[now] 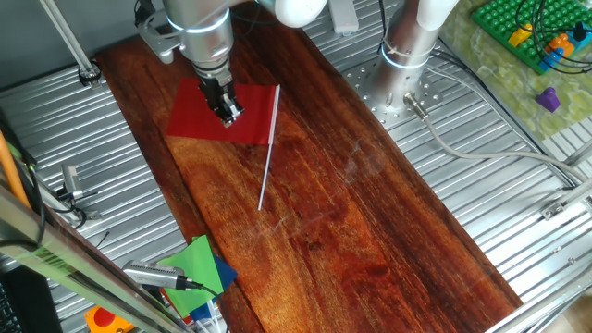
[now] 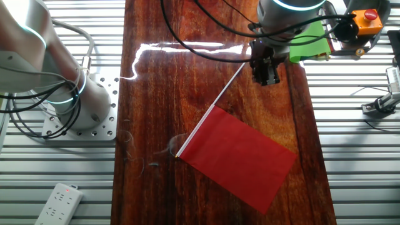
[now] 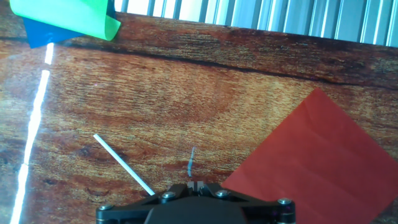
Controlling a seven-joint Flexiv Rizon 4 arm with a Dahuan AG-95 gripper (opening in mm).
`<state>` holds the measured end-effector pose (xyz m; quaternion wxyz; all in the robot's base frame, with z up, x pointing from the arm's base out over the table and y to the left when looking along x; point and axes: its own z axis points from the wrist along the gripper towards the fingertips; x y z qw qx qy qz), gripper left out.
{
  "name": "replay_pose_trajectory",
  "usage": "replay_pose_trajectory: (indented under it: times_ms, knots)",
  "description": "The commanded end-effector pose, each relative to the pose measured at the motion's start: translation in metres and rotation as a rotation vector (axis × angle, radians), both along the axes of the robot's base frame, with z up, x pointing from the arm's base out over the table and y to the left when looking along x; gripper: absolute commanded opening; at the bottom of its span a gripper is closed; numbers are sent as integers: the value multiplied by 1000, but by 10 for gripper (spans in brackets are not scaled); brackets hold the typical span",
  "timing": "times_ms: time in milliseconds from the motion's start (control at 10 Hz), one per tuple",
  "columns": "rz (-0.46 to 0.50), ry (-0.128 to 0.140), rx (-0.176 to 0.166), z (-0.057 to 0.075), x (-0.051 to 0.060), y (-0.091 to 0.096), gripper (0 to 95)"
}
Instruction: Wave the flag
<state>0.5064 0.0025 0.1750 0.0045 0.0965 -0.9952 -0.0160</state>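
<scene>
Lying flat on the wooden board [image 1: 370, 213], the flag [image 2: 240, 153] is not yet lifted, so waving remains undone. The gripper [image 2: 267, 76] hangs above the board, jaws apparently closed, holding nothing.

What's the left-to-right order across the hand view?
Green and blue sheets at the top left → white stick → red flag cloth. The gripper body sits at bottom centre, overlapping the stick's end, so it is left out.
</scene>
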Motion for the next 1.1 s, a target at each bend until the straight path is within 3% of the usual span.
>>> replay_pose_trajectory:
  times_ms: [100, 1100]
  knots:
    - [1, 0, 0, 0, 0, 0, 0]
    - [14, 3, -1, 1, 1, 1, 0]
